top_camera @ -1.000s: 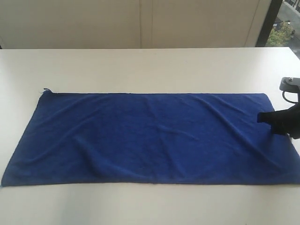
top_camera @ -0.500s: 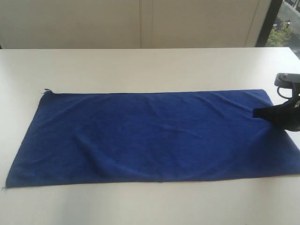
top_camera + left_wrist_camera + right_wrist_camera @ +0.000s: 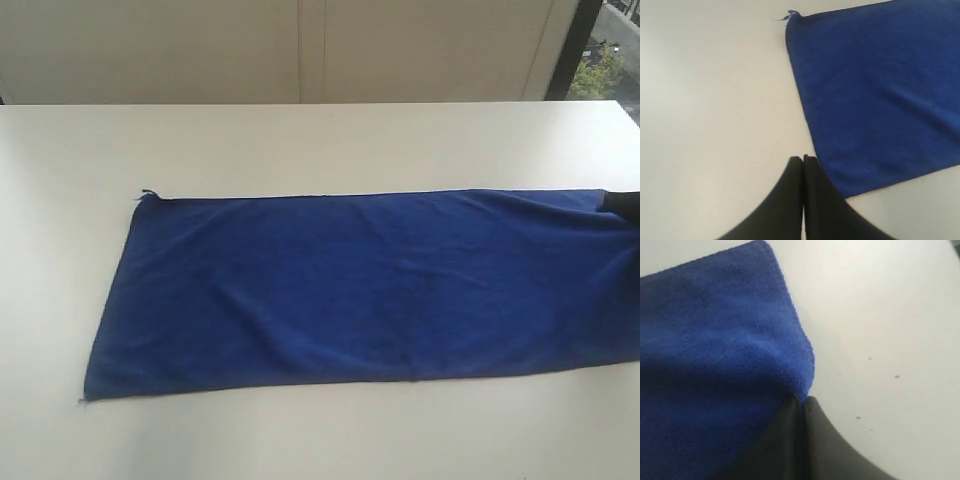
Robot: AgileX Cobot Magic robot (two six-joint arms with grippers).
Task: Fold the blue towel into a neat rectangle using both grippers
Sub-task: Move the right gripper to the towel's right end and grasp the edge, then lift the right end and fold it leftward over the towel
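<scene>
The blue towel (image 3: 370, 285) lies spread flat on the white table, its right end running off the exterior view. A loose thread (image 3: 147, 193) sticks out at its far left corner. My right gripper (image 3: 625, 205) shows only as a black tip at the right border; in the right wrist view this gripper (image 3: 802, 401) is shut on the towel's edge (image 3: 800, 365), the cloth bunched at the fingertips. My left gripper (image 3: 803, 159) is shut with nothing in it, over bare table just beside the towel's left edge (image 3: 812, 145). It does not show in the exterior view.
The white table (image 3: 300, 140) stretches wide behind and left of the towel. A pale wall runs along the back, with a window (image 3: 605, 50) at the far right corner. A few dark specks (image 3: 896, 376) mark the tabletop near the right gripper.
My right gripper closed on the towel's right edge and pulled away to the right. The whole towel slid right with it; its left end moved well inward.
</scene>
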